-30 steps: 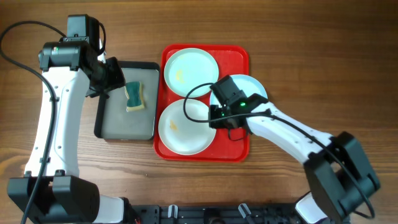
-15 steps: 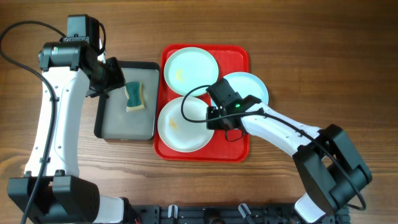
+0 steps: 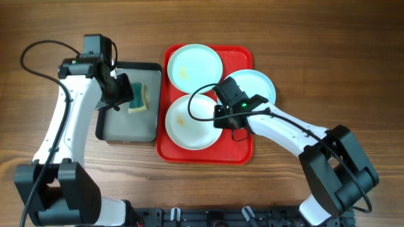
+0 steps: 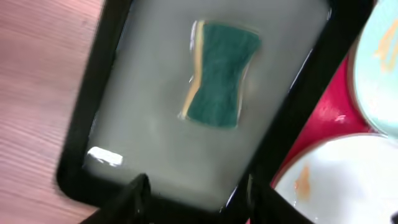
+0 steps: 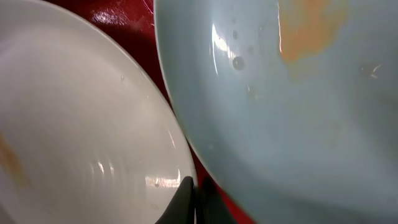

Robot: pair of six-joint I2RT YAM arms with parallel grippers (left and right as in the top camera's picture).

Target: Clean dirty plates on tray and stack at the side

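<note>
On the red tray (image 3: 241, 58) sit three plates (image 3: 194, 63), each faintly yellow-smeared.

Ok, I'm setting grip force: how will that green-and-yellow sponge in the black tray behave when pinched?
The sponge probably squashes easily and weighs little: it looks like yellow foam under a green scouring layer. The black tray has a shiny grey floor, so it may be wet, making the sponge heavier and slicker. Lying flat, it shouldn't roll.

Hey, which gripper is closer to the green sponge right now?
Left. The left gripper hangs right beside the sponge over the black tray; the right gripper is off among the plates on the red tray.
</note>
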